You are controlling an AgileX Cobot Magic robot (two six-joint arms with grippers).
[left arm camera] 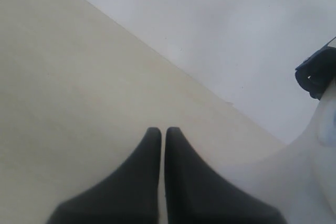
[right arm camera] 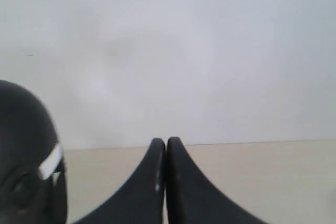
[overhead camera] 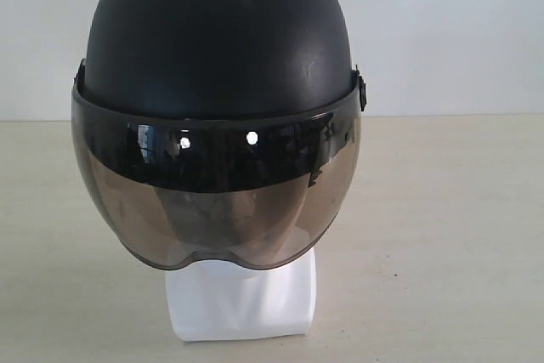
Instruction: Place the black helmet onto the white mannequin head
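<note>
The black helmet (overhead camera: 221, 40) sits on the white mannequin head, its smoky visor (overhead camera: 217, 201) down over the face. Only the mannequin's white neck and squarish base (overhead camera: 242, 299) show below the visor. Neither gripper appears in the exterior view. In the left wrist view my left gripper (left arm camera: 163, 129) is shut on nothing above the table, with a corner of the helmet (left arm camera: 317, 74) and the mannequin's white surface (left arm camera: 315, 171) off to one side. My right gripper (right arm camera: 166, 140) is shut and empty, apart from the helmet (right arm camera: 23, 150) at the frame's edge.
A pale beige table (overhead camera: 442, 235) carries the mannequin, and a plain white wall (overhead camera: 459, 31) stands behind it. Nothing else shows on the table in any view.
</note>
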